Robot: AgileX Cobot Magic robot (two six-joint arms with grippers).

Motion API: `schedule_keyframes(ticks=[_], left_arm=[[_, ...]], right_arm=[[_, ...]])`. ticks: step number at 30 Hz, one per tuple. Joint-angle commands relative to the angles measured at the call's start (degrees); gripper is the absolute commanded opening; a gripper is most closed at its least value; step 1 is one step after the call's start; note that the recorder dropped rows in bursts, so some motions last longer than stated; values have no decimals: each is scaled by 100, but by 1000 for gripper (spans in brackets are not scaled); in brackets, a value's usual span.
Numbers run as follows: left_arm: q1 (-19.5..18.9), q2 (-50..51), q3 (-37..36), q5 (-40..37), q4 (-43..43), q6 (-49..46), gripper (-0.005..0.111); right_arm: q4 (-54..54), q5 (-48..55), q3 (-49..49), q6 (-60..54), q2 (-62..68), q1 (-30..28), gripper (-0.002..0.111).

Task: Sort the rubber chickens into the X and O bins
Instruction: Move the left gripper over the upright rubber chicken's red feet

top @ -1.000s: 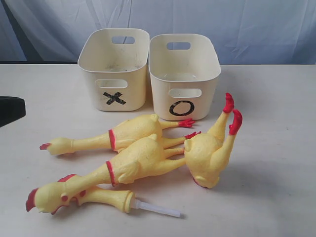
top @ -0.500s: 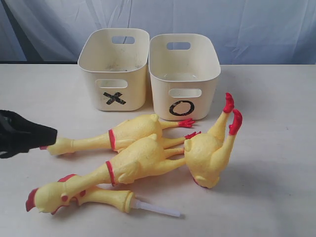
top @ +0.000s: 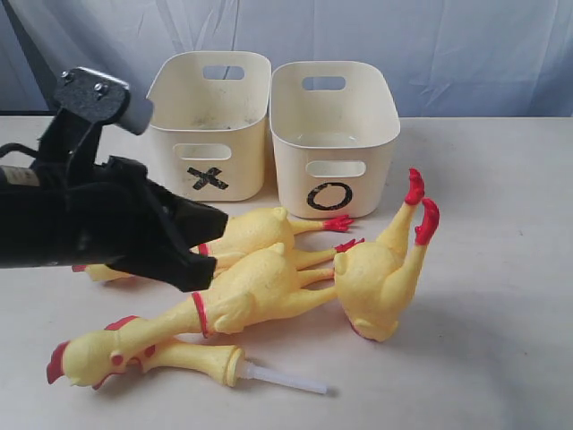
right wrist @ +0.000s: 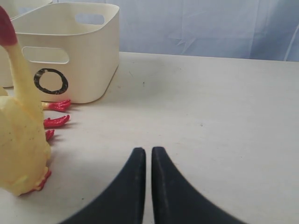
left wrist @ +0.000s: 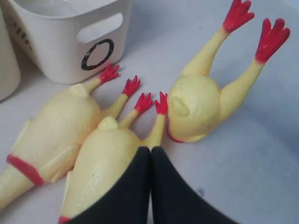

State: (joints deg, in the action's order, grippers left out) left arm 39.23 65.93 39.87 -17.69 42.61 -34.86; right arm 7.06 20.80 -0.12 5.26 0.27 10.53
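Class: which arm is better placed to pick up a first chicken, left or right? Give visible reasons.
Probably the left. The left gripper, shut, hangs high above a whole chicken. The right gripper, also shut, is over table, with the headless chicken off to its side.

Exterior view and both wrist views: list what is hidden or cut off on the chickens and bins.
- Exterior view: the left arm covers most of the neck and head of the rear chicken.
- Left wrist view: the left gripper hides part of the front chicken; both whole chickens' heads lie beyond the edge; the X bin shows no mark.
- Right wrist view: the headless body is cut by the edge.
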Motion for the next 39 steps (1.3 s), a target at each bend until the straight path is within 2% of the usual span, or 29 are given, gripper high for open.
schedule_keyframes(ticks=[1, 6, 11, 16, 23, 26, 33, 39], left_arm=[[377, 351, 301, 429, 12, 26, 0], [777, 883, 724, 617, 13, -19, 0], [1150, 1235, 1058, 1207, -13, -32, 3], [1348, 1484, 1342, 1251, -13, -10, 21], [1624, 1828, 1577, 1281, 19, -9, 64], [1710, 1975, 1625, 1282, 19, -9, 77], [1755, 2255, 1733, 1357, 107, 12, 88], [1755, 2415, 1892, 1367, 173, 12, 89]], right_arm=[[-7, -20, 12, -12, -27, 5, 6], [-7, -20, 12, -12, -27, 5, 6], [-7, -20, 12, -12, -27, 5, 6], [-7, -20, 12, -12, -27, 5, 6], [-7, -20, 12, -12, -27, 5, 6], [-7, -20, 12, -12, -27, 5, 6], [-7, -20, 12, -12, -27, 5, 6], [-7, -20, 12, -12, -27, 5, 6]])
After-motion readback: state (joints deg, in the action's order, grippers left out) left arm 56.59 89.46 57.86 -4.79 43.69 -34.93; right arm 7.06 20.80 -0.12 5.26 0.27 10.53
